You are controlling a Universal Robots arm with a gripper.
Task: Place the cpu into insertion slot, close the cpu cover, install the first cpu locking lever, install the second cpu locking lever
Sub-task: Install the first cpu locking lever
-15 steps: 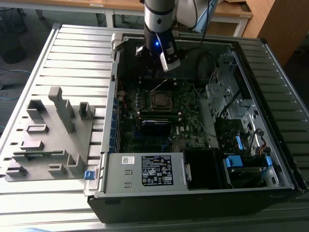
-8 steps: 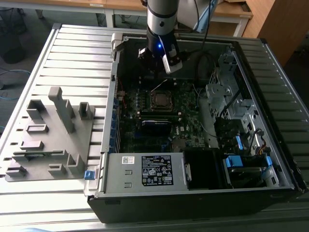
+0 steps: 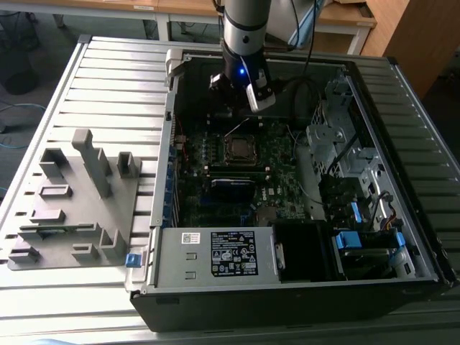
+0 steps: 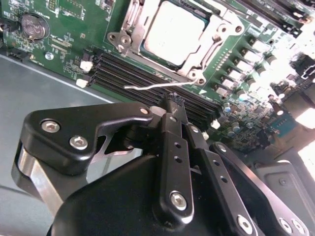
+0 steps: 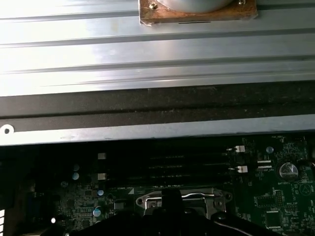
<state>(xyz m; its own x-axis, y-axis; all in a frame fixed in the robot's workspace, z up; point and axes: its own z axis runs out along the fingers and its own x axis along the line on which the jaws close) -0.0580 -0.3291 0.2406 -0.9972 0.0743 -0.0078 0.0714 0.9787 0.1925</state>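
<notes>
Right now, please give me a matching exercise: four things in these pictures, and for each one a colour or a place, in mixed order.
1 cpu
2 memory slots
3 coin battery
4 grey fixture

a long, black
b outside the computer case
c round, silvery
d framed by the cpu cover

Pairs: 1-d, 2-a, 3-c, 4-b

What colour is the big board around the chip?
The board is green, clearest in the second wrist view.
</notes>
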